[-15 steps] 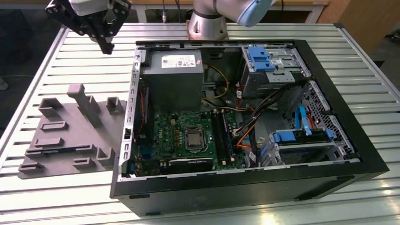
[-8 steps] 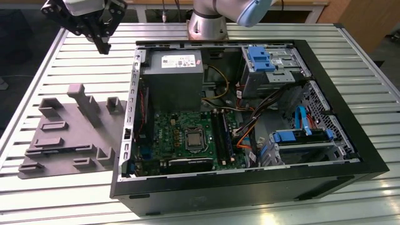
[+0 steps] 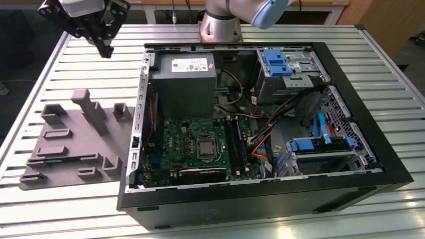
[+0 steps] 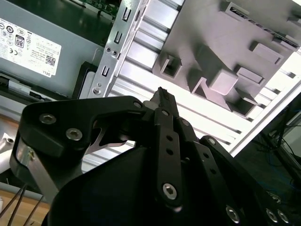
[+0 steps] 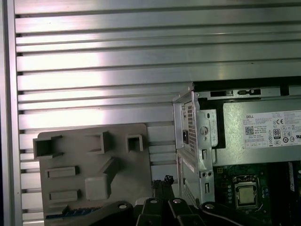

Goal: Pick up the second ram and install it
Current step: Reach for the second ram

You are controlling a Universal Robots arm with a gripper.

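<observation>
Two fingers of my gripper [image 3: 105, 50] are pressed together with nothing between them, poised above the slatted table [image 3: 59, 74] near the grey tray [image 3: 40, 177]. The second ram [image 5: 70, 213] appears to stand on edge in that tray, beside the open computer case [image 3: 265, 199].

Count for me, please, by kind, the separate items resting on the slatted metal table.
Grey plastic tray: 1
Open computer case: 1
Total: 2
</observation>
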